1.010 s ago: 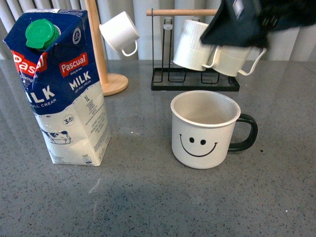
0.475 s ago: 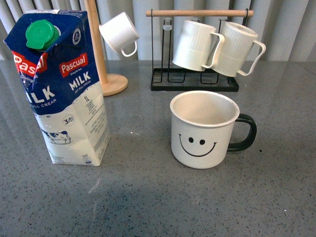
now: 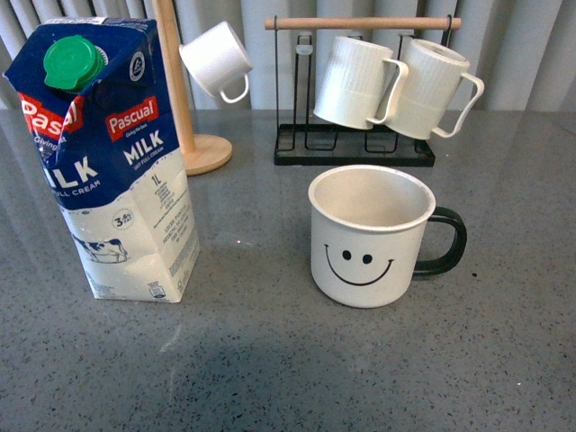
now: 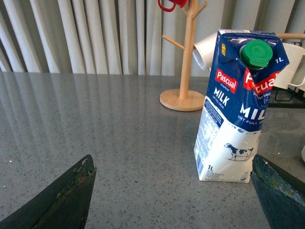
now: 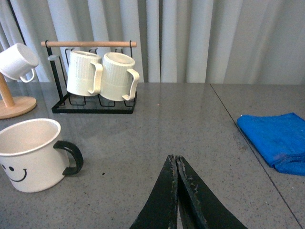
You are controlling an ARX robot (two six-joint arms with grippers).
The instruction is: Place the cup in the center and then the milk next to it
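The cup [image 3: 369,238], a wide white mug with a black smiley face and dark handle, stands upright on the grey table, handle to the right; it also shows in the right wrist view as the cup [image 5: 29,155]. The milk [image 3: 112,162], a tall blue-and-white carton with a green cap, stands upright to the cup's left, a gap between them. In the left wrist view the milk [image 4: 238,107] stands ahead of my open left gripper [image 4: 174,191], untouched. My right gripper [image 5: 175,160] is shut on nothing, well clear of the cup. Neither arm shows in the front view.
A black rack [image 3: 355,148] with two ribbed white mugs [image 3: 355,81] stands behind the cup. A wooden mug tree [image 3: 184,99] holds a small white cup [image 3: 216,58] behind the milk. A blue cloth [image 5: 276,140] lies on the table off to the right.
The dark arm that covered the upper right of the front view a second ago has left it. The cup sits a few pixels further left in the picture; the milk has not moved.
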